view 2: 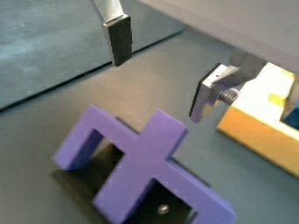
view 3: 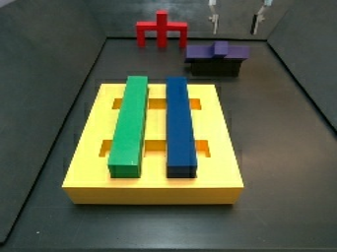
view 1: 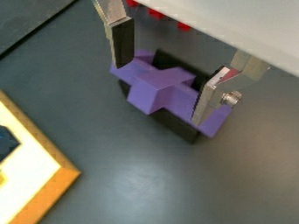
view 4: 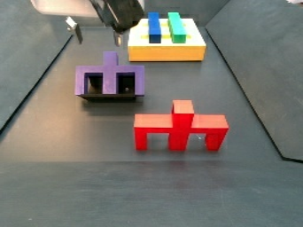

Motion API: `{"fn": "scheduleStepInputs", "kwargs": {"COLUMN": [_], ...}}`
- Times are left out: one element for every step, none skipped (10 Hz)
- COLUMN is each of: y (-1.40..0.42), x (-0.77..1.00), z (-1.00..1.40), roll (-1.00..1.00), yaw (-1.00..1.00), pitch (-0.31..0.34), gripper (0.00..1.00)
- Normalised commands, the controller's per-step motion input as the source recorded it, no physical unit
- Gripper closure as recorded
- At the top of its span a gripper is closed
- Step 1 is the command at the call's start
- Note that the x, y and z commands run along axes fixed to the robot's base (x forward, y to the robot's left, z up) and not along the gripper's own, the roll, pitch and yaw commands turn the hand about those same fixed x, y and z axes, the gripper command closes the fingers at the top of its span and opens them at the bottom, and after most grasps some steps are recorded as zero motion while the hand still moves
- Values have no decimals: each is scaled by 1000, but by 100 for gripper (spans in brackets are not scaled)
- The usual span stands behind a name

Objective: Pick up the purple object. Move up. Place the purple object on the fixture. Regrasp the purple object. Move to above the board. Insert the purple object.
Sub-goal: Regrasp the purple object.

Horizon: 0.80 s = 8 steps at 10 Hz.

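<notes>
One purple object [view 1: 158,83] lies on the fixture [view 4: 109,94] beneath the spread gripper [view 1: 170,66].

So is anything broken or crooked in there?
Nothing looks broken. The purple object lies tilted on the fixture, the gripper hangs open above it, the red piece stands upright, and both bars sit straight on the board.

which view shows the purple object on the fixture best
A side view shows the whole purple object lying on the fixture, open pincer above. Wrist views crop or partly hide it; the far side view shows it small.
</notes>
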Motion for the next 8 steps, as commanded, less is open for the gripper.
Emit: {"fn": "scheduleStepInputs", "kwargs": {"y": [0, 0, 0, 0, 0, -6, -91, -103], "x": [274, 231, 77, 0, 0, 0, 23, 0], "z": [46, 26, 3, 0, 0, 0, 0, 0], "roll": [1000, 1000, 1000, 1000, 1000, 1000, 1000, 1000], "yaw": [140, 137, 160, 217, 251, 283, 360, 349], "pitch": [43, 37, 86, 17, 0, 0, 0, 0], "gripper": [0, 0, 0, 0, 0, 0, 0, 0]}}
